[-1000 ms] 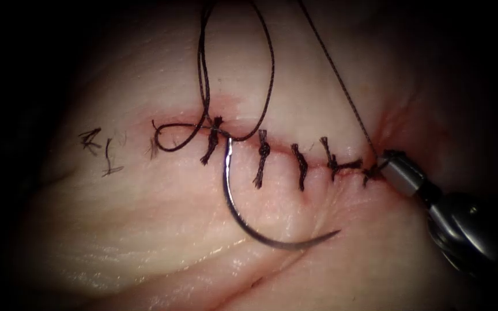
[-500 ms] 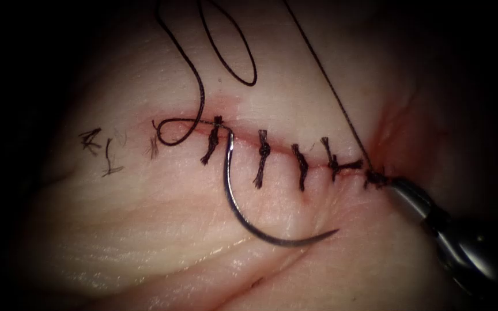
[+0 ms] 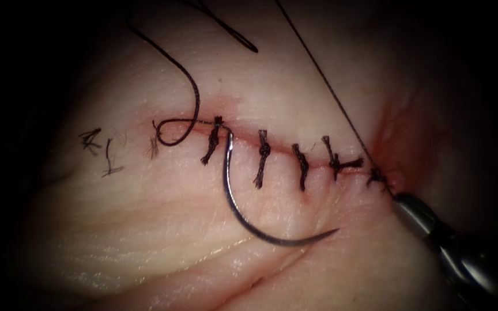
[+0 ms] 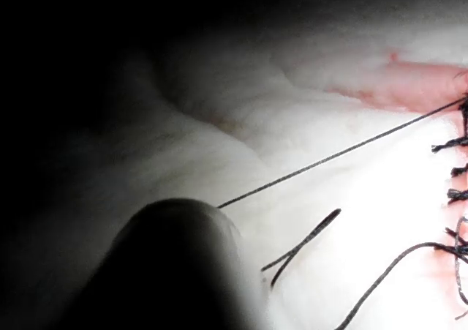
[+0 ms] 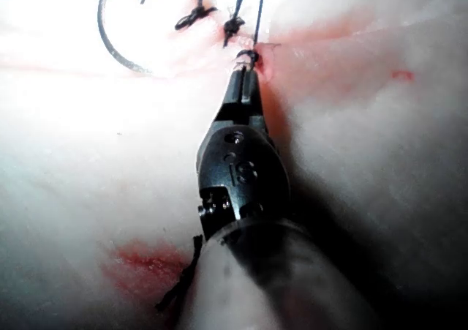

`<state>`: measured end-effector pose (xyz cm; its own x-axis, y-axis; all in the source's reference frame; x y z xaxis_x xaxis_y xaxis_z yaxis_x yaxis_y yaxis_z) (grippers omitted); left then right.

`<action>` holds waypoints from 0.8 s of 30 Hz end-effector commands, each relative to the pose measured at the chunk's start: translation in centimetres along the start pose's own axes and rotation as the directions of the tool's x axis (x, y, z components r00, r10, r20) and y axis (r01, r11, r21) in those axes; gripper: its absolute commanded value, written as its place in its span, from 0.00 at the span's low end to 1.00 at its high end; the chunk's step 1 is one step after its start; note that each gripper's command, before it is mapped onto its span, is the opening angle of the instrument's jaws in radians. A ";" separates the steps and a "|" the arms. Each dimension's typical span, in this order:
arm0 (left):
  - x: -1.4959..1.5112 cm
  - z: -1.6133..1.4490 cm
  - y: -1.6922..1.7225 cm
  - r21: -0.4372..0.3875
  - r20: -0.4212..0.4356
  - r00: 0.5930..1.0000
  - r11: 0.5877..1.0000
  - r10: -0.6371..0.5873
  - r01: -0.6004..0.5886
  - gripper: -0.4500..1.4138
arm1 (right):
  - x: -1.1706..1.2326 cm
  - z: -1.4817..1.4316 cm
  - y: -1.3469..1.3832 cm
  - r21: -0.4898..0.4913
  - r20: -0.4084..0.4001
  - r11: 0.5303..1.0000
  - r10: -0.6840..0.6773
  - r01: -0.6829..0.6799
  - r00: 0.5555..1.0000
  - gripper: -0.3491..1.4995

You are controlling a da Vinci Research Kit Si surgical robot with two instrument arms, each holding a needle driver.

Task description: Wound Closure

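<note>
Dark metal pincer [image 5: 245, 72], screwed wrist, grey shaft.

Taut thread [image 4: 336, 154] across tissue [image 4: 219, 103]; knots [image 4: 455, 170] along cut.

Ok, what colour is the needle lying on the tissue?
Dark metallic grey, with a pale glint along the curve. The needle shows best in the endoscope view, resting free on the tissue.

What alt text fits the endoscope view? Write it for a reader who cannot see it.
The right tool grips the thread at the right end of the stitched cut in the tissue, and the strand runs taut up and leftward. The curved needle lies free below the cut, held by neither tool.
</note>
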<state>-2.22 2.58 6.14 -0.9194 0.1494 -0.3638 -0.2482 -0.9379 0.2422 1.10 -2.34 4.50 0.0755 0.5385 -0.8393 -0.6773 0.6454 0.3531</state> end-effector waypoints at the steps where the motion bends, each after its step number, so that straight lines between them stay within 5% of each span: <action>1: 0.04 0.06 -0.04 0.011 0.004 1.000 1.000 0.001 -0.001 0.00 | -0.04 0.04 -0.05 0.004 0.003 1.000 -0.002 0.002 1.000 0.00; 7: -0.01 0.04 -0.06 0.031 0.012 1.000 0.999 -0.020 0.020 0.00 | -0.07 0.01 -0.09 0.023 0.008 1.000 -0.008 0.008 1.000 0.00; 10: 0.06 -0.01 -0.01 0.007 -0.058 0.996 0.998 -0.062 0.062 0.00 | 0.03 0.03 -0.09 0.067 -0.009 0.996 -0.058 0.058 0.998 0.00; 12: 0.17 -0.08 0.05 -0.023 -0.130 0.986 0.994 -0.109 0.107 0.00 | 0.16 0.03 -0.08 0.070 -0.004 0.996 -0.058 0.058 0.998 0.53; 15: 0.47 -0.31 0.11 -0.112 -0.267 0.933 0.969 -0.243 0.220 0.00 | 0.44 0.03 -0.06 0.080 0.008 0.996 -0.032 0.031 0.999 0.80; 19: 0.92 -0.80 0.09 -0.214 -0.396 0.838 0.925 -0.375 0.313 0.00 | 0.71 0.06 -0.04 0.089 0.039 0.996 -0.010 0.006 0.999 0.87; 24: 1.41 -1.41 0.15 -0.289 -0.459 0.779 0.901 -0.428 0.324 0.00 | 0.88 0.16 0.05 0.093 0.082 0.996 0.005 -0.012 0.997 0.76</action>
<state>-3.10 2.13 4.29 -0.4625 0.3781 -0.8020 -0.4318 -0.8860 -0.1686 1.17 -1.76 3.81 0.1388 0.5900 -0.7954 -0.6073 0.6851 0.4022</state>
